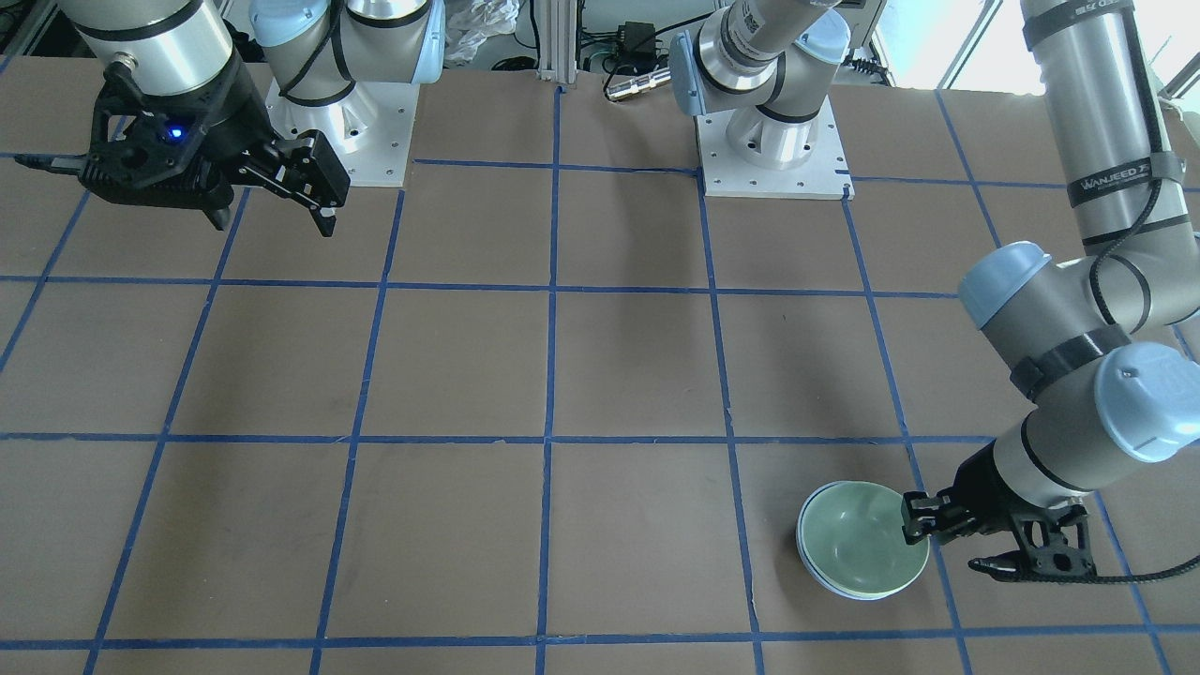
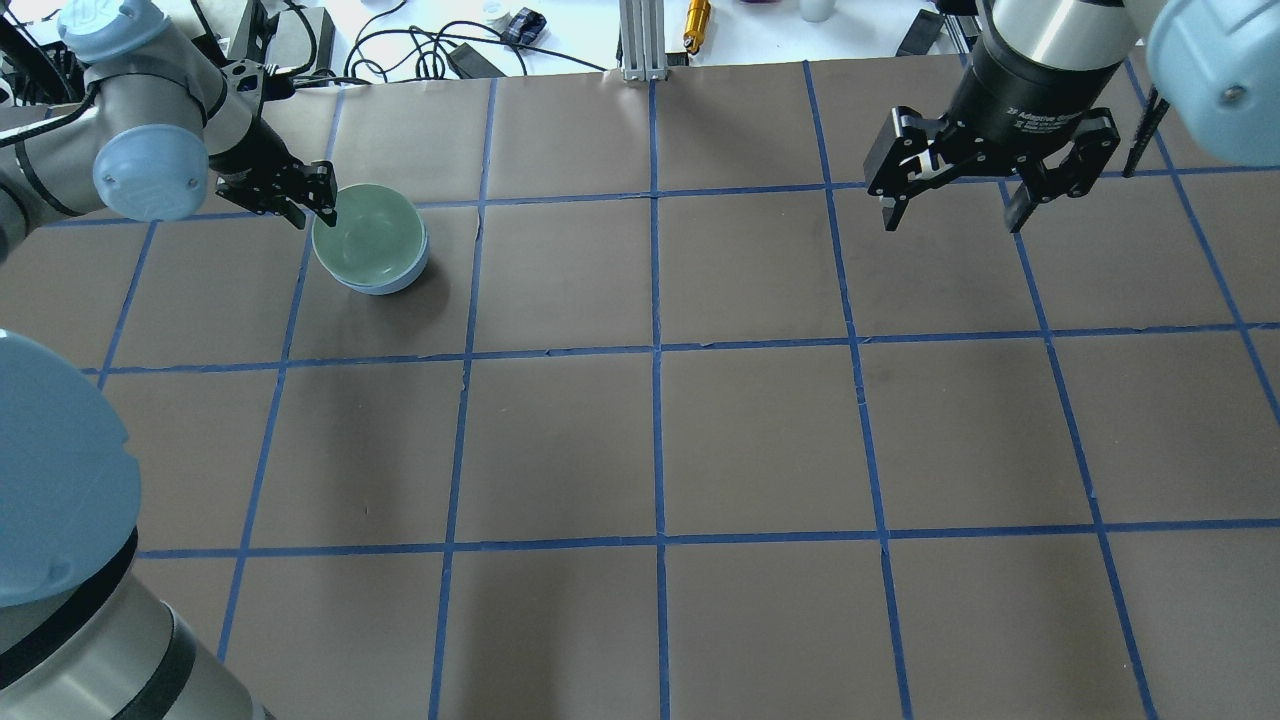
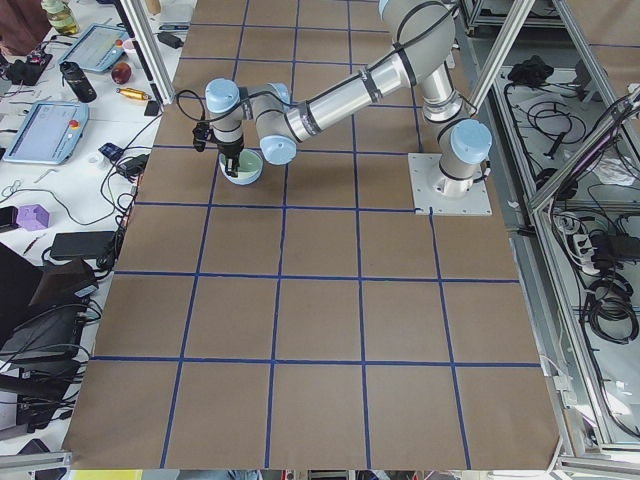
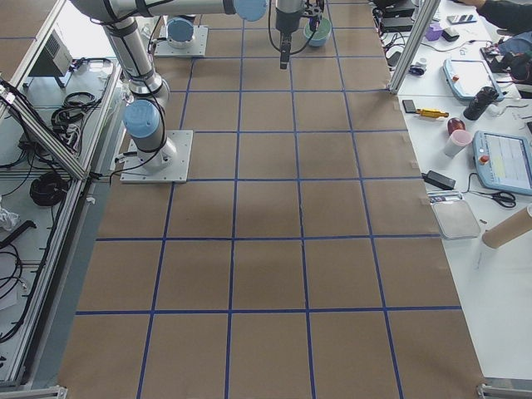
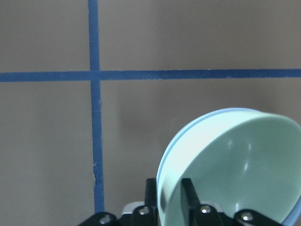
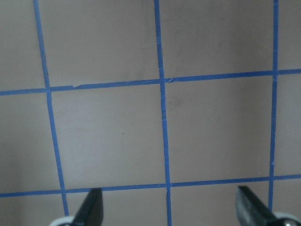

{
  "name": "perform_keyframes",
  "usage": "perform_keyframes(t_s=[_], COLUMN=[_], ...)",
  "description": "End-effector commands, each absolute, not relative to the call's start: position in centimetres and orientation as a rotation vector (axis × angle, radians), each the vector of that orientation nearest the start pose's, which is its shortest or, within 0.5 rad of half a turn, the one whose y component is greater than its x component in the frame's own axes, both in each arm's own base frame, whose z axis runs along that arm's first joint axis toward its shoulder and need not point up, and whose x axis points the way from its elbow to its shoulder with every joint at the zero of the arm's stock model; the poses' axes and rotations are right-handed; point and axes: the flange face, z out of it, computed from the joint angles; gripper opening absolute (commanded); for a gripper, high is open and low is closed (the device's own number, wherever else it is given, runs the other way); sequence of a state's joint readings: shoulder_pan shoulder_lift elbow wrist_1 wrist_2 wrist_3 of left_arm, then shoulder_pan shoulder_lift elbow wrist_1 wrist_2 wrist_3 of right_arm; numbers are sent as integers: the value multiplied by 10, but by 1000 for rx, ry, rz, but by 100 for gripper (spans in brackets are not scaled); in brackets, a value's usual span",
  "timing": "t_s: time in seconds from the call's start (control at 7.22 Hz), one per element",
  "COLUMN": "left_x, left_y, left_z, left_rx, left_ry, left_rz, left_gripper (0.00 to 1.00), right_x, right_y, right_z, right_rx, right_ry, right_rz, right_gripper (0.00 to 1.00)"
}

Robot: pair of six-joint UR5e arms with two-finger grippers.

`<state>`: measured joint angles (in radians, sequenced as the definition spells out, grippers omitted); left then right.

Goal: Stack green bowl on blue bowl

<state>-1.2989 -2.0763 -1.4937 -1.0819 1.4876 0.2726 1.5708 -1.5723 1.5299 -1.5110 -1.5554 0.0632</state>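
The pale green bowl (image 1: pixel 862 539) sits nested inside the light blue bowl (image 1: pixel 802 555), whose rim shows as a thin band under it. The pair is at the table's far left in the overhead view, green bowl (image 2: pixel 368 235) over blue bowl (image 2: pixel 396 283). My left gripper (image 1: pixel 911 525) is opening at the green bowl's rim, one finger inside and one outside, as the left wrist view (image 5: pixel 168 188) shows. My right gripper (image 2: pixel 952 225) is open and empty, high over the far right of the table, well away from the bowls.
The brown table (image 2: pixel 650 440) carries a grid of blue tape lines. Cables and small items lie beyond the far edge (image 2: pixel 450 50). The arm bases (image 1: pixel 773 150) stand on white plates on the robot's side. Side benches hold tablets and tools (image 4: pixel 490 158).
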Motion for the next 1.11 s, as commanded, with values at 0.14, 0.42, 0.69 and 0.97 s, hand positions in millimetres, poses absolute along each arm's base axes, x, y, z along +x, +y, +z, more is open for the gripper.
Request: perform_keyframes(t_s=[0.14, 0.42, 0.69, 0.97], left_x=[-23, -103, -134, -130], left_y=[-631, -579, -525, -493], left_z=[372, 439, 490, 512], left_rx=[-4, 105, 5, 17], left_ry=[3219, 3213, 3225, 3166], left_rz=[-31, -59, -54, -18], left_gripper=[100, 100, 100, 100], right_x=[135, 135, 135, 135], right_y=[-489, -489, -489, -489], right_z=[503, 502, 503, 503], right_rx=[99, 101, 101, 99], right_ry=[3125, 3125, 3125, 3125], right_rz=[27, 30, 27, 27], right_gripper=[100, 100, 100, 100])
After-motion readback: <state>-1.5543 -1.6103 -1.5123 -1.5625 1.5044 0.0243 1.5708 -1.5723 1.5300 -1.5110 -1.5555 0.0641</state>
